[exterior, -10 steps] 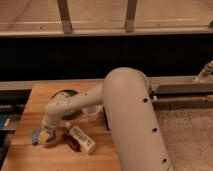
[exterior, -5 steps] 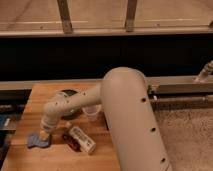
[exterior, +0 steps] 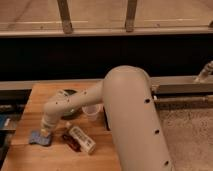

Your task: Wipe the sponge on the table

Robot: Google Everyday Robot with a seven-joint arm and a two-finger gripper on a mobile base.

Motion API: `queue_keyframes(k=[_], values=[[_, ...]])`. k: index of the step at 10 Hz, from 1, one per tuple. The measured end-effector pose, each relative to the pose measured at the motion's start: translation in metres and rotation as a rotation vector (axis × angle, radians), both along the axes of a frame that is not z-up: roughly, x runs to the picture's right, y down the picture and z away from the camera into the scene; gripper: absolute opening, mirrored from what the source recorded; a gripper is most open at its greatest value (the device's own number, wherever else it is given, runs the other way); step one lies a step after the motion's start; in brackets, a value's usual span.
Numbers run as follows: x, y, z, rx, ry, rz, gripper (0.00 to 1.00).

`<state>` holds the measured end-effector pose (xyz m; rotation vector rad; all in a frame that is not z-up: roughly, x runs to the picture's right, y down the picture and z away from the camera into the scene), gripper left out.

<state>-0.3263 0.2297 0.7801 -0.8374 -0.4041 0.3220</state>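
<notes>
- Worktop (exterior: 37, 100): light-brown planked wood, filling the lower left of the view.
- Sponge (exterior: 38, 138): small light-blue pad, lying flat on the worktop close to its left edge, toward the front.
- Hand (exterior: 46, 131): pointing down at a slant from the wrist onto the upper right edge of the sponge, clenched on that edge.
- Bowl (exterior: 67, 95): dark and round, toward the back of the worktop, partly hidden behind the forearm.
- Dark red item (exterior: 71, 142): small, lying just right of the sponge and against the white bottle; kind not discernible.
- Bottle (exterior: 83, 140): white, on its side, slanting from upper left to lower right, near the sponge but apart from it.
- Cup (exterior: 91, 111): clear, upright, between the bowl and the bottle, close beside the upper arm.
- Arm (exterior: 130, 120): thick, cream-coloured, rising from the lower right and bending leftward down to the hand.
- Floor (exterior: 187, 135): speckled grey, right of the worktop.
</notes>
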Motion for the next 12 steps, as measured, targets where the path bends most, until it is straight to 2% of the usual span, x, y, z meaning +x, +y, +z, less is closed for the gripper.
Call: queue_keyframes(k=[4,8,10,12], values=[[0.029,-0.020,-0.005,0.017,0.057,0.034,0.00],[0.059,-0.029,0.001,-0.010,0.128,0.058,0.00],[0.055,-0.039,0.009,-0.015,0.132,0.039,0.00],[0.034,-0.051,0.019,-0.014,0.119,-0.003,0.00]])
